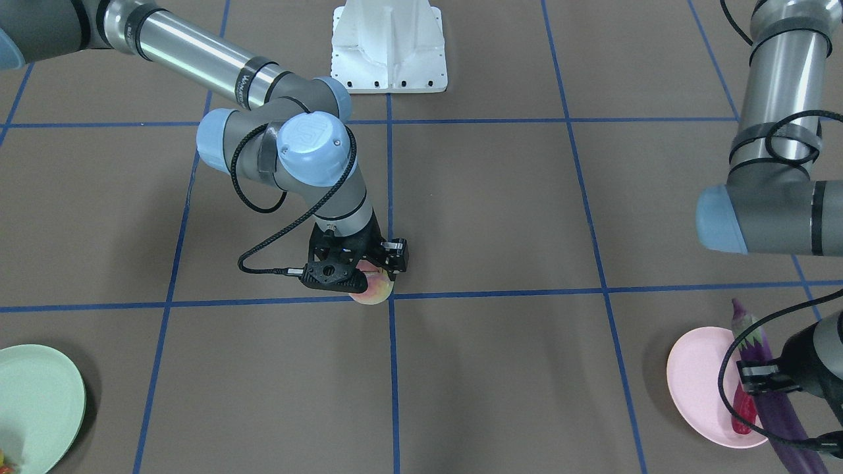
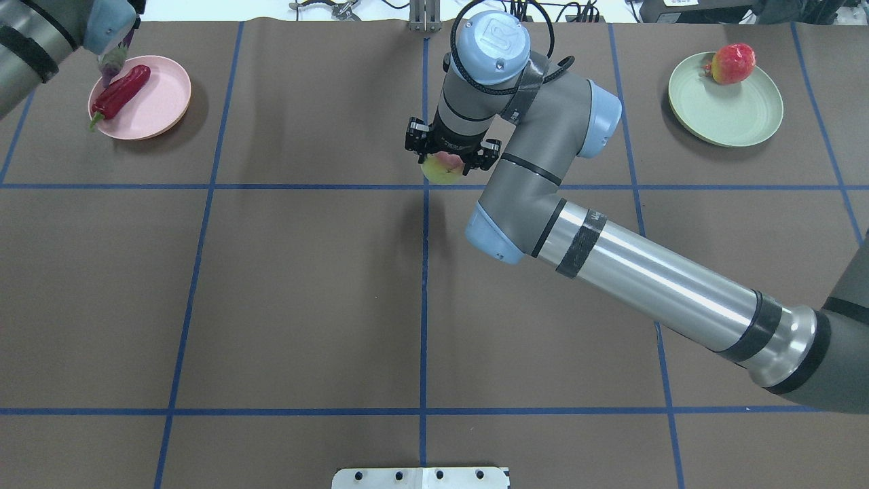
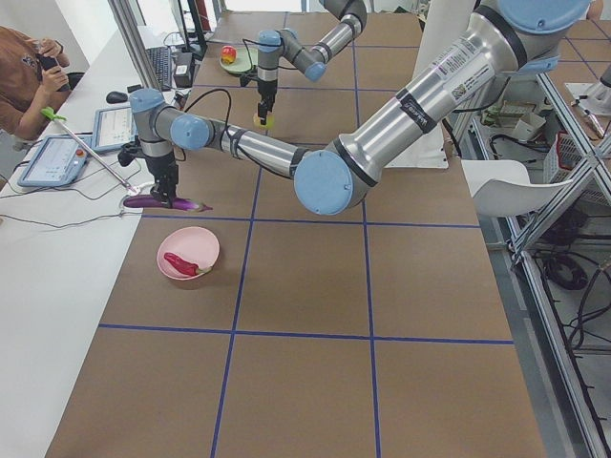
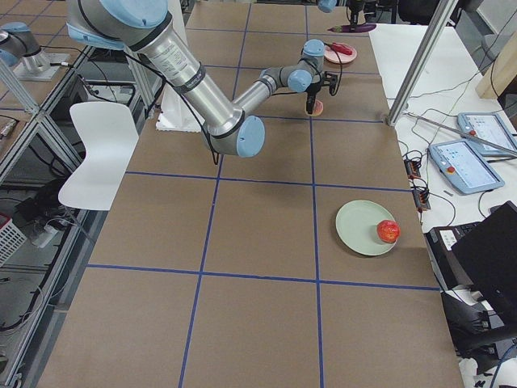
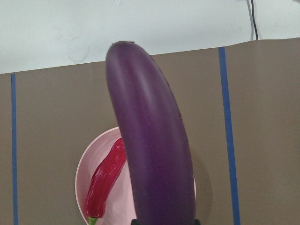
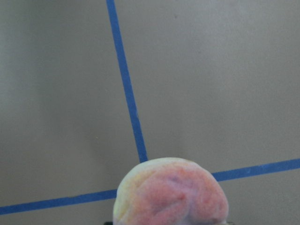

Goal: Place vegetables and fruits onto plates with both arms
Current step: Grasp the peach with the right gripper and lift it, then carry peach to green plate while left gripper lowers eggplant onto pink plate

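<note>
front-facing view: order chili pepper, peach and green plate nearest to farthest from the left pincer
1. chili pepper, on the pink plate by the left pincer
2. peach, at the middle, held in the right pincer
3. green plate, far opposite end of the table

I saw the right gripper [image 1: 366,270] gripping the peach [image 1: 374,291], and the left gripper [image 1: 759,377] holding the eggplant [image 1: 752,337] over the pink plate [image 1: 695,382].

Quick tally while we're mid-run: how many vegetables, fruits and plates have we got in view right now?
Vegetables: 2 (eggplant, chili pepper)
Fruits: 2 (peach, pomegranate)
Plates: 2 (pink plate, green plate)
Total: 6
</note>
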Robot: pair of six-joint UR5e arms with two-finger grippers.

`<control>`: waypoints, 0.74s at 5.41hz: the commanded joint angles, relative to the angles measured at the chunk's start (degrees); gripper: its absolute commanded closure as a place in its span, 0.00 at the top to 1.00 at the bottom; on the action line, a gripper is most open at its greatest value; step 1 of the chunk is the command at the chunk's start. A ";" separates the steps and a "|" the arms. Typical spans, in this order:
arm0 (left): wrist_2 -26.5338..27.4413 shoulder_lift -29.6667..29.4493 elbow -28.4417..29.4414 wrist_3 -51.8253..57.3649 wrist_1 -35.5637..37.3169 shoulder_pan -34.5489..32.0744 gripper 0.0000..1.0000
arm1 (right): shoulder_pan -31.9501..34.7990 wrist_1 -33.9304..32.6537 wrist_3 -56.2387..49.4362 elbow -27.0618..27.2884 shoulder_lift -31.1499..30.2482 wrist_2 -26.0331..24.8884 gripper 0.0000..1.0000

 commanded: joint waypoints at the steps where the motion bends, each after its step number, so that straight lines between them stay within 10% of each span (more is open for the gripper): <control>1: 5.07 1.11 6.13 -0.03 -7.20 3.65 0.00 | 4.87 -0.07 -0.06 2.32 -0.16 2.46 0.00; 3: 6.40 3.83 5.90 0.14 -9.88 6.12 0.00 | 8.75 0.02 -0.76 2.33 -0.34 4.75 0.00; 4: 8.49 3.93 5.90 1.80 -9.88 6.74 0.31 | 9.90 -0.07 -0.76 2.24 -0.43 5.20 0.00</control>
